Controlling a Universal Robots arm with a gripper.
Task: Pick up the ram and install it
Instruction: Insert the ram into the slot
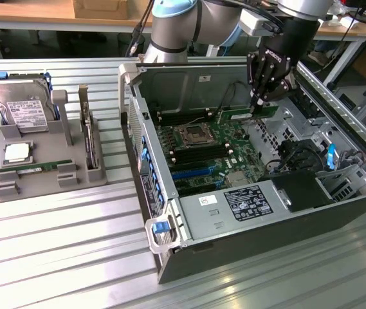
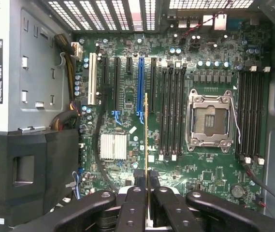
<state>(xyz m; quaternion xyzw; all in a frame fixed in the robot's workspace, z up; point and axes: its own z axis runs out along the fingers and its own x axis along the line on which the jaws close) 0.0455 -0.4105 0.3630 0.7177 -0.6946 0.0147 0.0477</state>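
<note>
**Ram in the hand and over the motherboard, not yet seated**

The hand [image 1: 258, 106] is closed to a narrow gap on the ram [image 1: 234, 116]. It pinches the green stick by its upper edge, so the stick hangs beneath the fingers, inside the open computer case [image 1: 189, 80]. In the wrist view the ram [image 2: 146, 135] shows edge-on as a thin line running straight out from between the fingers [image 2: 133, 203] of the hand [image 2: 147, 186].

The motherboard [image 2: 127, 87] lies directly below the hand. One bank of black memory slots [image 2: 171, 111] sits just to one side of the stick's line, next to the open processor socket [image 2: 209, 118], and a second bank [image 2: 251, 116] lies beyond the socket. The stick appears to be above the board and not in any slot, and every slot that shows looks empty.

Well away from the hand, outside the case, a grey parts tray [image 1: 41, 187] rests on the counter [image 1: 54, 257]. It holds a second ram stick [image 1: 35, 166], a silver processor chip [image 1: 17, 152] and a hard drive [image 1: 20, 106].

The pickup looks done and the ram has been brought to the case. Lining the stick up with a slot and pressing it home appear to be what is left
</note>
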